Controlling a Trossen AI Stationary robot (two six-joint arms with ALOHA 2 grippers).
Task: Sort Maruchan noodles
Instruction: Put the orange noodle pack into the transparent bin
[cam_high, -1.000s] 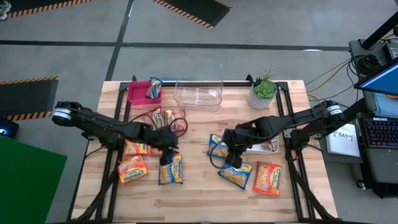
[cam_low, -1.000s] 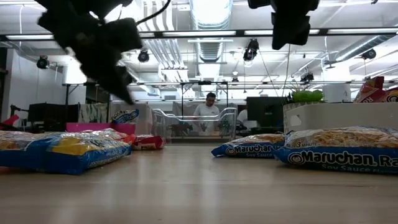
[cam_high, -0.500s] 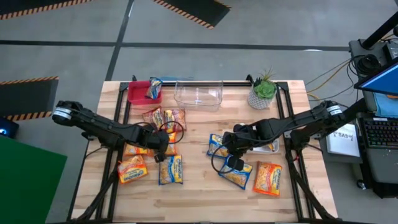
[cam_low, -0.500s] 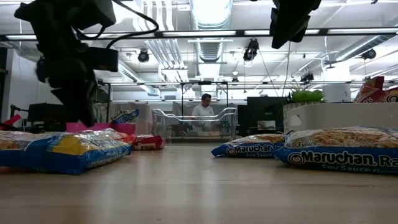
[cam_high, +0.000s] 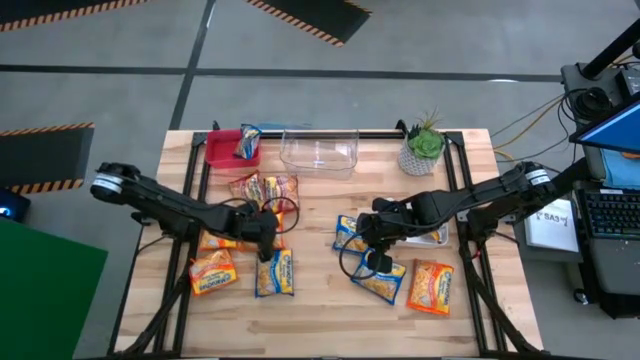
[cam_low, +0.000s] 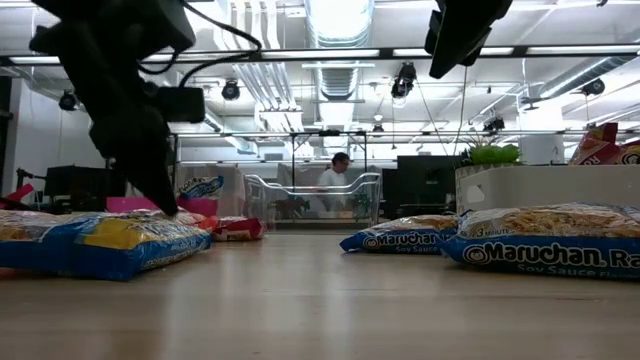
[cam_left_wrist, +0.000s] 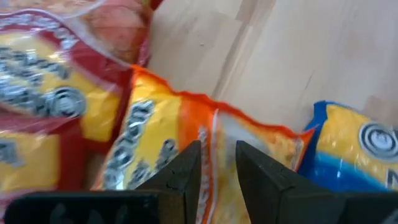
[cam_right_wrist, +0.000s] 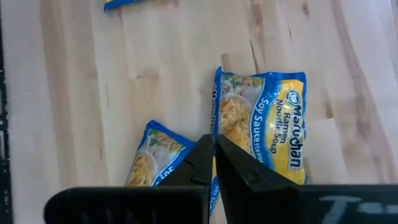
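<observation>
Maruchan packets lie flat on the wooden table. In the high view, red ones (cam_high: 265, 187) lie far left, orange ones (cam_high: 213, 272) near left, and a blue one (cam_high: 275, 273) beside them. Two blue ones (cam_high: 350, 233) (cam_high: 382, 282) and an orange one (cam_high: 430, 286) lie right. My left gripper (cam_high: 265, 248) (cam_left_wrist: 216, 155) points down, slightly open, low over an orange packet (cam_left_wrist: 149, 143). My right gripper (cam_high: 368, 258) (cam_right_wrist: 214, 146) is shut, raised above the blue soy sauce packet (cam_right_wrist: 264, 121). My left gripper's fingers (cam_left_wrist: 189, 165) are both over the orange packet itself (cam_left_wrist: 214, 124), coming from above. Whether they touch it, I cannot tell.
A pink bin (cam_high: 225, 150) holding a blue packet (cam_high: 248, 140), a clear bin (cam_high: 320, 150) and a potted plant (cam_high: 422, 145) stand along the far edge. A tray (cam_high: 432, 236) with a packet sits at right. Bare wood (cam_high: 315, 270) lies between the two packet groups.
My left gripper has swung from over the blue packet toward the orange one beside it, has turned from slanting to pointing downward and has come down close to the packets. My right gripper has stayed high, tipping slightly.
</observation>
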